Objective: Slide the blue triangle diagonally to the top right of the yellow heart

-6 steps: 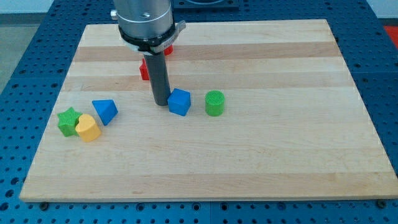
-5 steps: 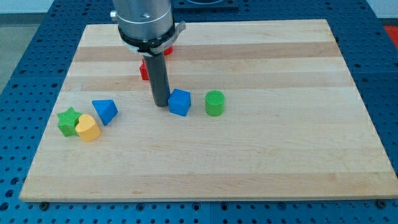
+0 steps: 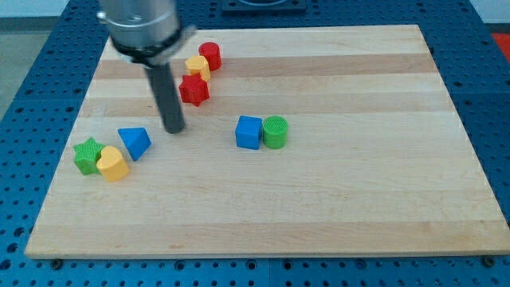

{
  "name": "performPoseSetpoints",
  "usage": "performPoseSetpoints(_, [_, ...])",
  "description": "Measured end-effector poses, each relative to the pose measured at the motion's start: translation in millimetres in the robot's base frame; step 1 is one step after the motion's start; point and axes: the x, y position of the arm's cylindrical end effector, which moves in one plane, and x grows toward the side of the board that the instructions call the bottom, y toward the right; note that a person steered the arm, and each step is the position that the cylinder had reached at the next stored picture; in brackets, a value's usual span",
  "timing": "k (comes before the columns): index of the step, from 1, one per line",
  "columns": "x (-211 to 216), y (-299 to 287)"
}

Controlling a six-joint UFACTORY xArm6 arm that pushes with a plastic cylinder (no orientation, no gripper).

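My tip (image 3: 174, 129) moved left, now near blue triangle (image 3: 135, 143).

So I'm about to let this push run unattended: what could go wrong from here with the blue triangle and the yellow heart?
My tip sits at the upper right of the blue triangle, so a push from here would likely drive it down-left into the yellow heart, not to the heart's top right.

The heart touches the green star; any shove could move both.

Circling round the triangle risks clipping these crowded blocks.
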Motion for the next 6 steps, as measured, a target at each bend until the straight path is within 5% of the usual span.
performPoseSetpoints(2, [-28,-102])
performPoseSetpoints(6, [28,-81])
